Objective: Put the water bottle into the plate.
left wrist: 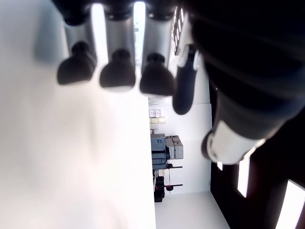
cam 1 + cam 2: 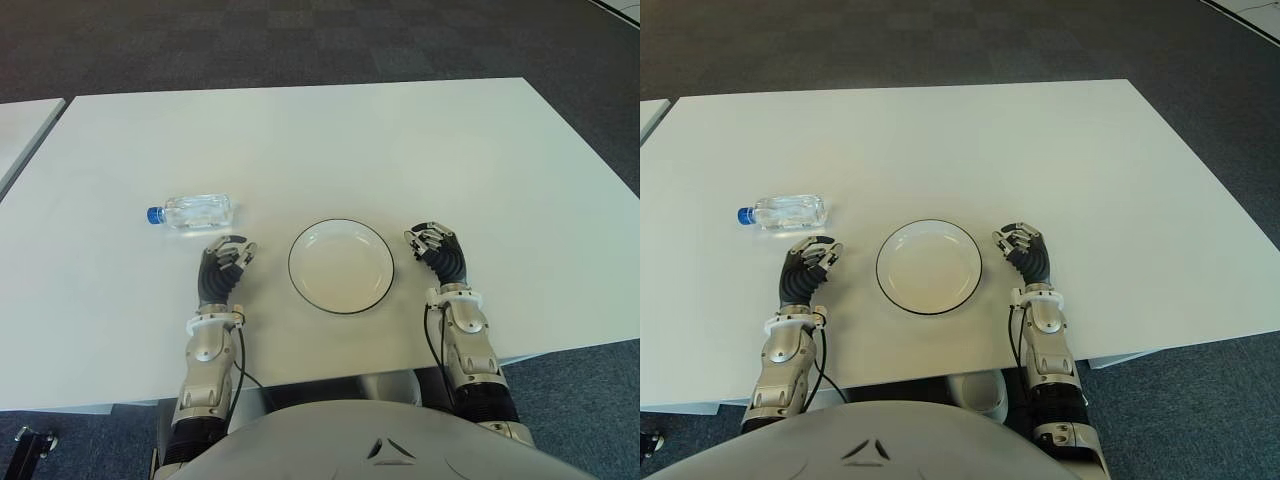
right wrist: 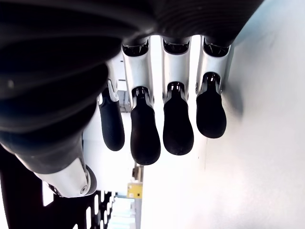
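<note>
A clear water bottle (image 2: 198, 212) with a blue cap lies on its side on the white table (image 2: 400, 150), cap pointing left. The white plate (image 2: 341, 265) with a dark rim sits in front of me, right of the bottle, with nothing in it. My left hand (image 2: 228, 258) shows just on the near side of the bottle, apart from it and left of the plate. Its fingers (image 1: 116, 74) hang loosely bent and hold nothing. My right hand (image 2: 432, 243) shows beside the plate's right rim, its fingers (image 3: 177, 129) relaxed around nothing.
A second white table's corner (image 2: 20, 125) shows at the far left. Dark carpet (image 2: 300, 40) lies beyond the table's far edge. The near table edge runs just below both wrists.
</note>
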Motion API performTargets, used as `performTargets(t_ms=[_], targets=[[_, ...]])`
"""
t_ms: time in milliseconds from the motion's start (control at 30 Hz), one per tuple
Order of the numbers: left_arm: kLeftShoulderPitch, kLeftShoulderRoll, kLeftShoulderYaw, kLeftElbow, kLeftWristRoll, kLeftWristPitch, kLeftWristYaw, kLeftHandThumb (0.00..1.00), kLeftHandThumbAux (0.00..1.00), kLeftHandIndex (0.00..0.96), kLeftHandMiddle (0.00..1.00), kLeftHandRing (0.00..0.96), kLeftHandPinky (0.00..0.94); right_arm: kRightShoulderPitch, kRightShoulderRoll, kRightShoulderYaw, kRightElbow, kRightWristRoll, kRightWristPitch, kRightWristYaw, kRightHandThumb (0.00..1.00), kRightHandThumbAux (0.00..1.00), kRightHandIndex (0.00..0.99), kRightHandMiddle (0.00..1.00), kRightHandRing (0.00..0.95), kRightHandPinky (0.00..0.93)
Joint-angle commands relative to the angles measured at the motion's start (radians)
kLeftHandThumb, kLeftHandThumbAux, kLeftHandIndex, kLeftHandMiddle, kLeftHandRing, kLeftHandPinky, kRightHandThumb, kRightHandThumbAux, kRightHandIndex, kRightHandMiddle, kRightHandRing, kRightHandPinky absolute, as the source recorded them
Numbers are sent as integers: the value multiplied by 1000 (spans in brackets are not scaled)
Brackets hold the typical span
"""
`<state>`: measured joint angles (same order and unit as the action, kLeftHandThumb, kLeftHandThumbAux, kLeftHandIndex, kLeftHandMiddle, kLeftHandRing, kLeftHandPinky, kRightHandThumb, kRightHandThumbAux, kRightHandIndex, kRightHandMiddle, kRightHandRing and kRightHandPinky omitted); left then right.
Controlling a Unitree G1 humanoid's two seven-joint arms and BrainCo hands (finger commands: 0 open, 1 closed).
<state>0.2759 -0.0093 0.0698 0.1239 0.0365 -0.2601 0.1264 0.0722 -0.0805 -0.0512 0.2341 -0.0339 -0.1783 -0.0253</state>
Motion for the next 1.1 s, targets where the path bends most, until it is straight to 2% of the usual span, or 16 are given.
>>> performTargets(t_ms=[33, 300, 400, 533, 633, 767, 867, 1100], targets=[[-1, 12, 7, 1, -5, 14, -16, 700, 720, 436, 845, 841, 799, 22, 12, 9, 24, -8, 22, -5, 704, 730, 438, 714, 697, 685], [-5, 29, 4, 18, 41, -31, 12, 701, 721, 437, 847, 843, 822, 25, 17, 13, 16, -6, 32, -8, 704, 730, 438, 710, 693, 681], [-3, 34, -5, 10, 108, -37, 57, 702, 721, 437, 846, 842, 819, 26, 17, 13, 14, -4, 35, -7, 704, 730, 438, 713, 698, 683], [51, 11, -61, -170, 290, 53, 140, 704, 720, 437, 838, 833, 810, 27, 20, 14, 15, -4, 37, -9, 704, 730, 438, 716, 701, 684], [41, 78, -87, -153, 515, 65, 256, 704, 719, 437, 829, 822, 809, 28, 22, 13, 15, -3, 32, -11, 703, 730, 438, 716, 698, 679], [22, 136, -103, -134, 659, 93, 318, 705, 717, 438, 819, 809, 802, 29, 24, 15, 16, -4, 27, -13, 703, 730, 438, 716, 698, 677], [5, 175, -116, -117, 737, 114, 352, 706, 716, 438, 806, 795, 784, 29, 24, 15, 17, -5, 23, -15, 703, 730, 438, 718, 701, 682], [-27, 253, -140, -152, 857, 200, 331, 706, 715, 438, 788, 779, 762, 29, 24, 13, 17, -6, 25, -15, 703, 730, 438, 723, 706, 686]])
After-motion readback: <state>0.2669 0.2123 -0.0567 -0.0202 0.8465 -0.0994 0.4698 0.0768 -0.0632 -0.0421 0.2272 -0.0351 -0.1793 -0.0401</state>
